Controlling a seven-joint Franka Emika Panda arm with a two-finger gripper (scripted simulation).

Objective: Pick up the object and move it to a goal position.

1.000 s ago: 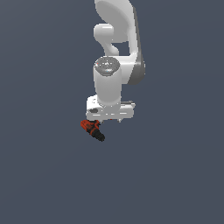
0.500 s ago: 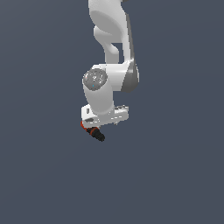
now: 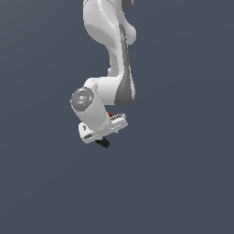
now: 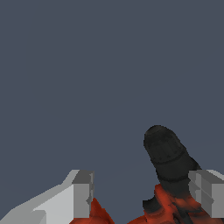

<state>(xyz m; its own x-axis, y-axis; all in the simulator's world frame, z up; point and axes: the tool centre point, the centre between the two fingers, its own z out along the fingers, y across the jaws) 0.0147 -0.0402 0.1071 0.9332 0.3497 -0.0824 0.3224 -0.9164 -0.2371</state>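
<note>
The object (image 4: 168, 175) is a small red-orange thing with a stubby black end, and it sits between my two grey fingertips (image 4: 83, 194). My gripper (image 4: 144, 197) is open around its red-orange body, and the black end sticks out past the fingers. In the exterior view the white hand hides nearly all of the object (image 3: 103, 142). Only the black stub shows below the hand, and a sliver of red behind it. There my gripper (image 3: 101, 139) hangs in the air beneath the bent white arm.
A plain dark grey-blue background fills both views. The white arm (image 3: 109, 41) comes down from the top of the exterior view. No goal marker shows.
The arm has leaned toward the exterior view's left at the top and the wrist has turned. The red part of the object, visible before, is now mostly hidden behind the hand.
</note>
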